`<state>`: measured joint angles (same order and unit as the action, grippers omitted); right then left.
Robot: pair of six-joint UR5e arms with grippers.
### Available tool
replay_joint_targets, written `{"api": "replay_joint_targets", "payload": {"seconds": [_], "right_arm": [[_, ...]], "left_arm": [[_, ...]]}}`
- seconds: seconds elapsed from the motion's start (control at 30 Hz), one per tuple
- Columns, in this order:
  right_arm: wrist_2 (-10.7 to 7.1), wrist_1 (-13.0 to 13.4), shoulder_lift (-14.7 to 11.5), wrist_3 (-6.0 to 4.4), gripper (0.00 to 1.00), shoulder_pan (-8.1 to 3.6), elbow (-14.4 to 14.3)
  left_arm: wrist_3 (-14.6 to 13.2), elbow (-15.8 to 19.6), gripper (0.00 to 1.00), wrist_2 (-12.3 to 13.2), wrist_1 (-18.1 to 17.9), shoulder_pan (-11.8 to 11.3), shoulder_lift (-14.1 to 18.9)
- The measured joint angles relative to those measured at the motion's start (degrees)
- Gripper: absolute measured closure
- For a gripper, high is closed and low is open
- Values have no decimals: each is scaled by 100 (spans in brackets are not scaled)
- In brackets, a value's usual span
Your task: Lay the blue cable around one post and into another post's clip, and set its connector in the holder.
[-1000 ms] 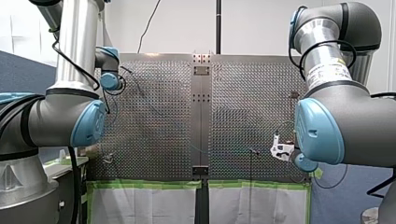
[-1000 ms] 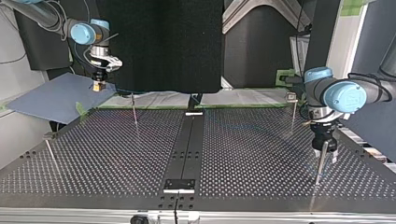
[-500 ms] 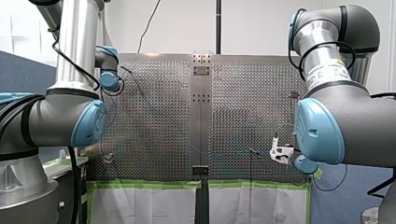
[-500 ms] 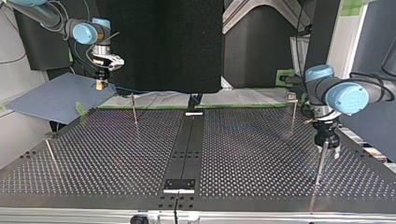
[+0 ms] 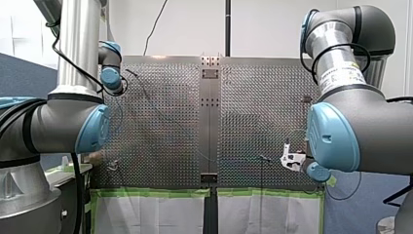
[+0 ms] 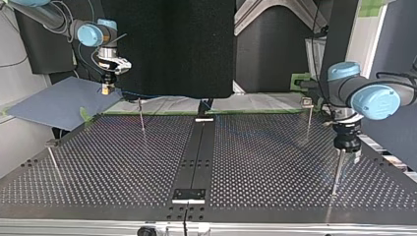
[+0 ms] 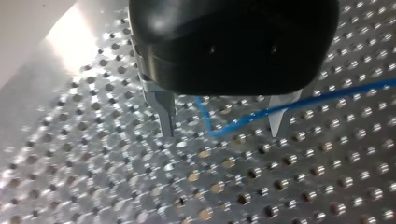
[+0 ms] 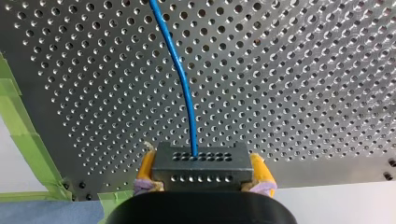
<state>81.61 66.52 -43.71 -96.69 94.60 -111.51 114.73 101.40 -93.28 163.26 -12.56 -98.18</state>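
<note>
In the right wrist view my right gripper [image 8: 201, 179] is shut on a dark grey connector block [image 8: 201, 164], its yellow pads [image 8: 145, 167] on either side. The blue cable [image 8: 180, 74] leaves the block and runs ahead over the perforated plate. In the top view this gripper [image 6: 105, 89] hangs above the table's far left corner. My left gripper [image 7: 222, 128] stands open just above the plate, and the blue cable [image 7: 299, 101] passes between its metal fingers [image 7: 161, 109] with a bend. In the top view it [image 6: 347, 147] sits over a thin post [image 6: 336, 172] at the right.
More thin posts stand on the perforated table [image 6: 255, 162]: one far left [image 6: 141, 117], one far right [image 6: 308, 120], one near left [image 6: 53, 161]. A black strip [image 6: 196, 152] runs down the middle. Green tape [image 5: 156, 193] edges the table. A blue sheet [image 6: 54, 104] lies beyond the left corner.
My left arm has shifted toward the top view's right, its gripper staying open by the post. My right gripper has drifted slightly right in the top view, still holding the connector.
</note>
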Motion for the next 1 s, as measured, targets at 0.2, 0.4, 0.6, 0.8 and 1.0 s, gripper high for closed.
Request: {"api": "replay_joint_targets", "payload": {"seconds": [0.2, 0.4, 0.6, 0.8, 1.0], "right_arm": [[4, -6, -1, -1, 100, 9, 1], [11, -21, 0, -1, 100, 13, 0], [13, -24, 0, -3, 100, 18, -1], [14, -25, -1, -9, 100, 20, 1], [14, -25, 1, -23, 100, 30, 1]], "left_arm": [[-150, 1, 0, 72, 270, 24, 30], [-278, 15, 0, 69, 541, 35, 89], [-384, 40, 0, 32, 805, 35, 262], [-400, 231, 0, 52, 853, 43, 536], [-414, 392, 0, 63, 902, 55, 861]]}}
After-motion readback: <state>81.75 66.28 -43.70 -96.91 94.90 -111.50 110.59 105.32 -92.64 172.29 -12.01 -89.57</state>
